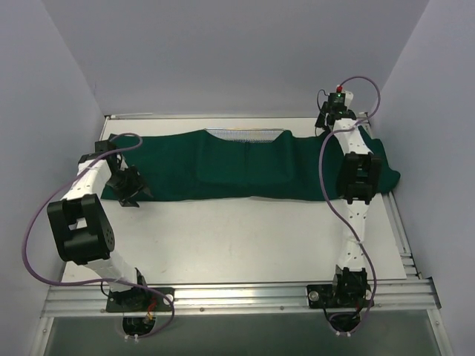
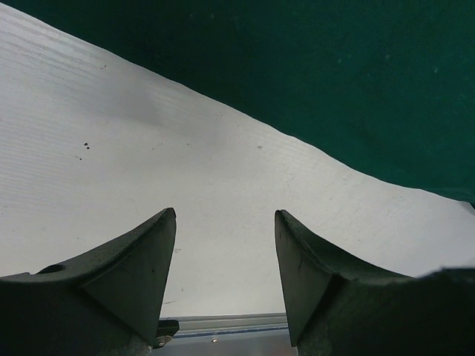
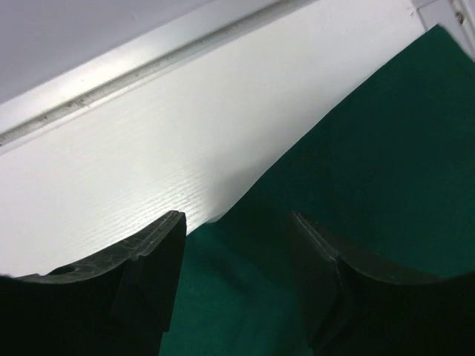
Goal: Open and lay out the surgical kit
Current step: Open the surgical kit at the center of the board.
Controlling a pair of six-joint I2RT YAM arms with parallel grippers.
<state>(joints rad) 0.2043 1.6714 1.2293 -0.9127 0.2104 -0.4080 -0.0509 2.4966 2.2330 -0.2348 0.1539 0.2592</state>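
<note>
Across the far half of the table (image 1: pixel 245 237), the green drape (image 1: pixel 245 167) lies spread sideways but covers the tray (image 1: pixel 245 133), only its mesh edge showing, instruments unseen; left gripper (image 2: pixel 225 215) and right gripper (image 3: pixel 237 219) gape empty.

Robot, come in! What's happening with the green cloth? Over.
Left gripper open, over table by drape edge. Right gripper open, above drape's edge. Drape spread long, tray mostly covered, mesh peeking at back. In the way: right arm across drape's right end.
</note>
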